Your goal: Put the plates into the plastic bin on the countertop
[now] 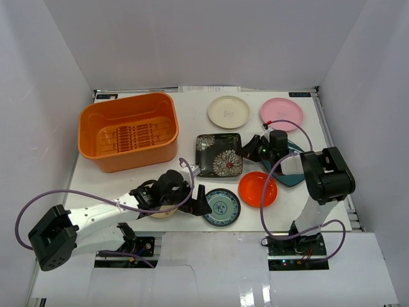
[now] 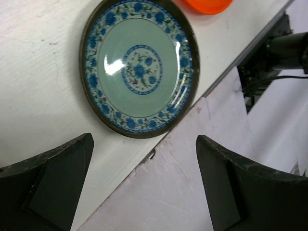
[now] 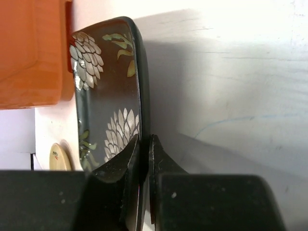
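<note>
Since the right hand (image 3: 144, 144) is clamped on the rim of the black floral plate (image 3: 103, 96), it's best lifted level, then carried toward 9 o'clock into the plastic bin (image 1: 128, 131). The left hand (image 2: 144, 139) is spread wide, nothing held.

Plastic bin (image 1: 128, 131): orange plastic, smooth, low sheen; floor ribbed.
Blue-patterned plate (image 2: 139, 67), right of bin and nearer: glazed, glossy, bright glare spots, darker rim.
Black floral square plate (image 3: 108, 96), just right of bin: glossy, mirror-like.
Red-orange plate (image 1: 257, 188): smooth, shiny.
Countertop (image 2: 38, 96): white, matt, faint scuffs.
Left gripper (image 2: 144, 144), fingers (image 2: 53, 187): black, matt, dusty.
</note>
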Robot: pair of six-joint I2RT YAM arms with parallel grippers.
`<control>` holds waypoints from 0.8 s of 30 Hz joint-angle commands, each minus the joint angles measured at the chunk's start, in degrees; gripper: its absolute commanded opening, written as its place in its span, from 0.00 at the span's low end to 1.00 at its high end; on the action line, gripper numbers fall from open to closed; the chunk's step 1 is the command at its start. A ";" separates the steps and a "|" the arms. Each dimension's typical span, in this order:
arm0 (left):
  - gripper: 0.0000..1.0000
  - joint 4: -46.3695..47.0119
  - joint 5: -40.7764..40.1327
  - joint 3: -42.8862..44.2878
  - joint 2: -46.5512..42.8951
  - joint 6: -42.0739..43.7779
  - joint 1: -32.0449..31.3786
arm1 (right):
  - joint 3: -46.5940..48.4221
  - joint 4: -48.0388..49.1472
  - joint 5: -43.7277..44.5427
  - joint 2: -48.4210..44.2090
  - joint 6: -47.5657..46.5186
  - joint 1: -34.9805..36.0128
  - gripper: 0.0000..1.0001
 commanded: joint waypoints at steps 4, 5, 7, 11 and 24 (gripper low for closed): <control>0.98 -1.89 -10.62 2.06 0.49 -2.00 -1.08 | -0.90 7.76 -3.38 -15.76 3.47 -0.62 0.08; 0.98 -1.54 -11.50 2.33 -0.21 -2.27 -1.08 | -1.08 7.77 -4.00 -16.90 4.43 -1.14 0.08; 0.98 -0.92 -13.70 4.07 -2.41 -2.27 -0.99 | -1.08 7.59 -4.70 -20.42 5.32 -1.50 0.08; 0.98 -0.83 -16.96 7.16 -6.36 -1.83 -0.99 | 1.02 6.11 -5.93 -25.17 6.90 -1.76 0.08; 0.95 -8.12 -26.18 17.08 -29.74 4.67 -0.91 | 36.78 -11.48 3.91 -11.14 0.22 13.70 0.08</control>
